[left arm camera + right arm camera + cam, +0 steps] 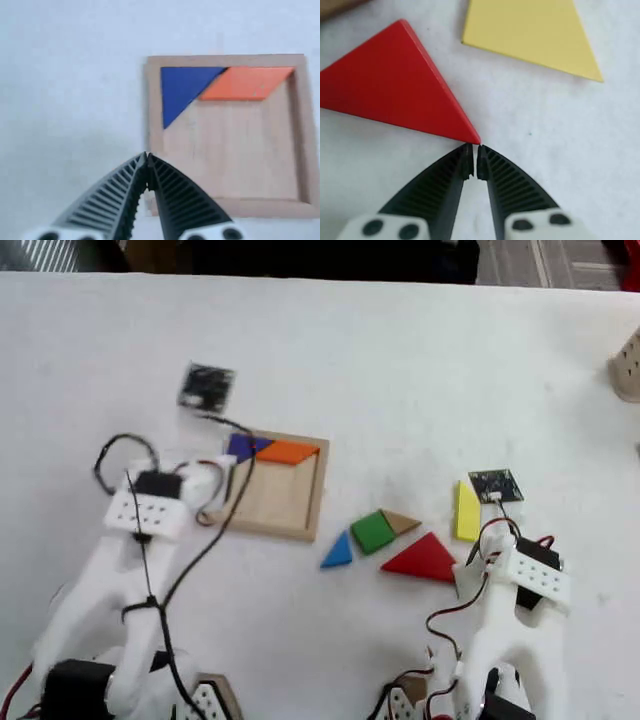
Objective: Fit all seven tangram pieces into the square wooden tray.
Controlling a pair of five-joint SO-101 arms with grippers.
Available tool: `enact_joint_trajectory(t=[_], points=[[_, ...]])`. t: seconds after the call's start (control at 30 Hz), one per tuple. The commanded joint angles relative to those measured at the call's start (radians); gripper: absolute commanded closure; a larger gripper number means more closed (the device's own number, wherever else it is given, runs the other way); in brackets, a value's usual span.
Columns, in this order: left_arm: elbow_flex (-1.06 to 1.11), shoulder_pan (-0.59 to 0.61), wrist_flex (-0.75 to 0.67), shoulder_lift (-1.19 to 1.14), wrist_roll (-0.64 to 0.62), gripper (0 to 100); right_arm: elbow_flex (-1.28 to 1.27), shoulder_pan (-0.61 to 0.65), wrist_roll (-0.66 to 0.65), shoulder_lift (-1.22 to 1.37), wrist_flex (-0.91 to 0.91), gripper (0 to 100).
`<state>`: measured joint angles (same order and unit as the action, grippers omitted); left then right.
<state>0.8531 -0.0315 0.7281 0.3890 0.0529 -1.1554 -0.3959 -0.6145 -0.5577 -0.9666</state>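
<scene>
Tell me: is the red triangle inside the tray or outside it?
Outside. The red triangle lies flat on the table, apart from the tray, which holds only a blue piece and an orange piece.

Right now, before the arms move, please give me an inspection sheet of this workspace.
Surface: white table.
Job's things: tray holds blue triangle and orange parallelogram; small blue triangle, green square, tan triangle, red triangle, yellow piece outside.
Clutter: black board beyond tray; second board by yellow piece.
Claws: left claw shut, by tray's rim; right claw shut, at red triangle's tip.
Cables: black cable crosses tray's left edge.
Surroundings: beige perforated object at table edge.
</scene>
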Motion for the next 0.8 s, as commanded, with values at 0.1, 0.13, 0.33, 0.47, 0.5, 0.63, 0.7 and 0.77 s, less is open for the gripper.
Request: enact_joint_trajectory(t=[0.1, 0.13, 0.33, 0.47, 0.5, 0.63, 0.7, 0.77], points=[[0.227, 0.084, -0.23, 0.051, 0.0, 98, -0.011, 0.041, -0.008, -0.028, 0.015, 98.1], [0.242, 0.085, -0.242, 0.051, 0.0, 98, -0.012, 0.039, -0.008, -0.028, 0.015, 98.1], [0.258, 0.151, -0.321, 0.048, 0.0, 98, -0.014, 0.036, -0.008, -0.031, 0.013, 98.1], [0.209, 0.171, -0.367, -0.051, -0.009, 98, -0.015, 0.036, -0.008, -0.033, 0.012, 98.1], [0.17, 0.173, -0.364, -0.104, -0.009, 98, -0.015, 0.036, -0.008, -0.033, 0.01, 98.1], [-0.063, 0.182, -0.198, -0.326, -0.009, 98, -0.015, 0.036, -0.008, -0.033, 0.01, 98.1], [-0.172, 0.179, -0.098, -0.415, -0.009, 98, -0.015, 0.036, -0.008, -0.033, 0.01, 98.1], [-0.256, 0.176, -0.002, -0.481, -0.009, 98, -0.015, 0.036, -0.008, -0.035, 0.01, 98.1]])
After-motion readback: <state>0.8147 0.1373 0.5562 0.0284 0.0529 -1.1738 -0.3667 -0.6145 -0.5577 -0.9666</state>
